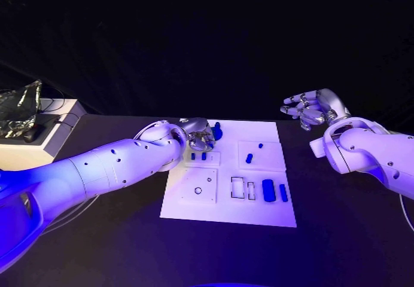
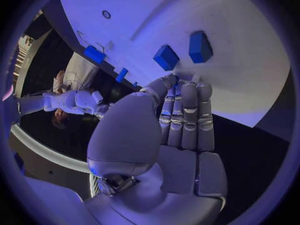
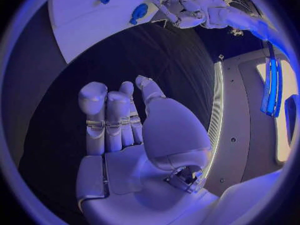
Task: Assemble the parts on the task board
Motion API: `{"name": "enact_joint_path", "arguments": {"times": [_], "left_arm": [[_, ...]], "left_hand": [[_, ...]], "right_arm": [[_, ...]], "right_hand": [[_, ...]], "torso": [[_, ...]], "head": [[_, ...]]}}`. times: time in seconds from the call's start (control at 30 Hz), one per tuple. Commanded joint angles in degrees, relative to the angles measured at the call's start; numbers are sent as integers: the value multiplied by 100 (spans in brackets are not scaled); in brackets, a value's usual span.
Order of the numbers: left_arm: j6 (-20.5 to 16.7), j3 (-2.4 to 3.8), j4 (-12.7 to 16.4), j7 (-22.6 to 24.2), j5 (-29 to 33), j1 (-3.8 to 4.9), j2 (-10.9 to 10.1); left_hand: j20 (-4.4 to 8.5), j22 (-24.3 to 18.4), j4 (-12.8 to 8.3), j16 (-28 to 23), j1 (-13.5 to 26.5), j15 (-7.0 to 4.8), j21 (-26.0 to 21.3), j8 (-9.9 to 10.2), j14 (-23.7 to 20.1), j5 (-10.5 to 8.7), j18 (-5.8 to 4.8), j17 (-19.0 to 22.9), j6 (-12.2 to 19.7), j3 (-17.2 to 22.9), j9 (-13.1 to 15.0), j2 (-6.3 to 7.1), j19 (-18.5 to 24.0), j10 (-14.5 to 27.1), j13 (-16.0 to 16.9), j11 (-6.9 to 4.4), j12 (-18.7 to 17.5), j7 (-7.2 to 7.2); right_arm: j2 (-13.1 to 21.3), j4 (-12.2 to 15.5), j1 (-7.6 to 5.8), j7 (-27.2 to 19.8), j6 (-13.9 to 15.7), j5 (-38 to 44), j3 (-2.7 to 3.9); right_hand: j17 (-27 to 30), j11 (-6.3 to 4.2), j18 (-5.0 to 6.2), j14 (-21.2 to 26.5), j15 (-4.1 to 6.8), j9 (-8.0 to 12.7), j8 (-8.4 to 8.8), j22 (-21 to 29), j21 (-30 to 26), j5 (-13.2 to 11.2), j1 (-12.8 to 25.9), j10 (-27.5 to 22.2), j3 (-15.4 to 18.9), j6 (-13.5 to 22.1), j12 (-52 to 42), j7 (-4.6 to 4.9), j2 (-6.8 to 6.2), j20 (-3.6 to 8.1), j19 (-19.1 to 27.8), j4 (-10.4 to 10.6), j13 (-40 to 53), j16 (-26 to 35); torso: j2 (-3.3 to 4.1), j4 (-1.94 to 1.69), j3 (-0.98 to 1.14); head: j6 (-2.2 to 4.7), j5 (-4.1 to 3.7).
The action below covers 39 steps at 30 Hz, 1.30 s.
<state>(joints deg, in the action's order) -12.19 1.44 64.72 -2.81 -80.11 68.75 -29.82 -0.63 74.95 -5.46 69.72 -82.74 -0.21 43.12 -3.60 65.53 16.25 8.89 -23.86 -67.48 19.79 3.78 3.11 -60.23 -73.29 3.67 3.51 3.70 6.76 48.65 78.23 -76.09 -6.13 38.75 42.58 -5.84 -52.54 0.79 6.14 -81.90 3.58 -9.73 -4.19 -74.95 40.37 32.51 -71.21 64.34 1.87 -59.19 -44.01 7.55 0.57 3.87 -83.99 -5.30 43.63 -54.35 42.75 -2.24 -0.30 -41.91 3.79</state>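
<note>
head view puts the white task board [image 1: 230,210] in the middle of the frame, on the black table [image 1: 345,239], and the job looks to be in its early-to-middle part. several blue parts lie loose on the board: a long rounded part [image 1: 268,190] and a slimmer bar [image 1: 283,192] at the lower right of the board, a small peg [image 1: 249,158] and a tiny piece [image 1: 261,145] in the upper right panel, two short pegs [image 1: 198,156] just under the left hand, and a bigger blue part [image 1: 216,131] at the board's top edge. open slots [image 1: 242,188] and a round hole [image 1: 198,191] in the lower panels look unfilled, so most of the fitting seems left to do. left hand [image 1: 198,135] reaches over the upper left corner of the board; in the left wrist view its fingers [image 2: 186,116] lie straight and side by side, tips down at the board next to two blue blocks [image 2: 182,53], and i see a small blue part pinched between thumb and fingertips, though whether the tips press the board i cannot tell. right hand [image 1: 312,109] hangs at the upper right of the frame, off the board and well apart from it, fingers loosely curled, palm bare, grasping nothing. my guess is the left hand is about to place the part it holds in the small panel just under it.
</note>
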Motion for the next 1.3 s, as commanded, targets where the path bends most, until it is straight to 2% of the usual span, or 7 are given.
{"name": "enact_joint_path", "arguments": {"times": [0.03,0.07,0.33,0.47,0.77,1.3], "left_arm": [[-17,45,87,80,557,1,-63],[45,87,137,50,678,2,-121],[300,241,327,-103,1112,5,-393],[366,283,360,-146,1162,5,-498],[381,307,337,-178,1071,5,-567],[406,287,205,-233,850,3,-454]], "left_hand": [[-3,81,-3,-28,36,0,31,4,30,20,81,-9,26,32,4,-14,40,32,4,21,-3,32],[-4,79,2,-28,39,0,31,5,29,21,80,-19,30,28,3,-15,42,36,4,22,-4,33],[-1,76,13,-29,49,3,31,6,24,22,74,-32,38,14,3,-15,47,47,3,25,-6,38],[9,74,20,-29,40,4,33,3,15,20,59,-62,41,-11,4,-19,54,51,4,25,-2,38],[10,59,67,-44,60,10,20,3,8,21,49,-81,69,-45,2,-12,49,80,3,31,-2,44],[15,56,114,-72,10,10,6,5,9,21,46,-118,71,-47,2,-7,36,79,4,33,-1,49]], "right_arm": [[3,10,2,-74,9,33,1],[6,11,2,-73,9,33,1],[20,8,2,-68,12,33,1],[23,2,2,-68,11,33,1],[25,-3,8,-68,9,33,1],[20,-4,15,-74,10,33,1]], "right_hand": [[-6,-13,-3,-38,-1,1,18,-513,6,21,38,-17,-20,-14,-35,9,-39,45,-191,-7,-5,5],[-6,-13,-3,-38,-1,1,18,-513,6,21,38,-17,-20,-14,-35,9,-39,45,-191,-7,-5,5],[-6,-13,-3,-38,-1,1,18,-513,6,21,38,-17,-20,-14,-35,9,-39,45,-191,-7,-5,5],[-6,-13,-3,-38,-1,1,18,-513,6,21,38,-17,-20,-14,-35,9,-39,45,-191,-7,-5,5],[-6,-13,-3,-38,-1,1,18,-513,6,21,38,-17,-20,-14,-35,9,-39,45,-191,-7,-5,5],[-20,-13,-7,-41,-1,2,20,-516,6,25,41,-24,-24,-15,-52,9,-47,47,-196,1,-33,14]], "torso": [[-4,-2,0],[-7,-4,0],[-14,-21,-4],[-10,-15,-9],[-2,-10,-9],[-3,-7,0]], "head": [[-2,-5],[-4,-6],[-7,-9],[-4,-8],[-11,4],[-40,7]]}}
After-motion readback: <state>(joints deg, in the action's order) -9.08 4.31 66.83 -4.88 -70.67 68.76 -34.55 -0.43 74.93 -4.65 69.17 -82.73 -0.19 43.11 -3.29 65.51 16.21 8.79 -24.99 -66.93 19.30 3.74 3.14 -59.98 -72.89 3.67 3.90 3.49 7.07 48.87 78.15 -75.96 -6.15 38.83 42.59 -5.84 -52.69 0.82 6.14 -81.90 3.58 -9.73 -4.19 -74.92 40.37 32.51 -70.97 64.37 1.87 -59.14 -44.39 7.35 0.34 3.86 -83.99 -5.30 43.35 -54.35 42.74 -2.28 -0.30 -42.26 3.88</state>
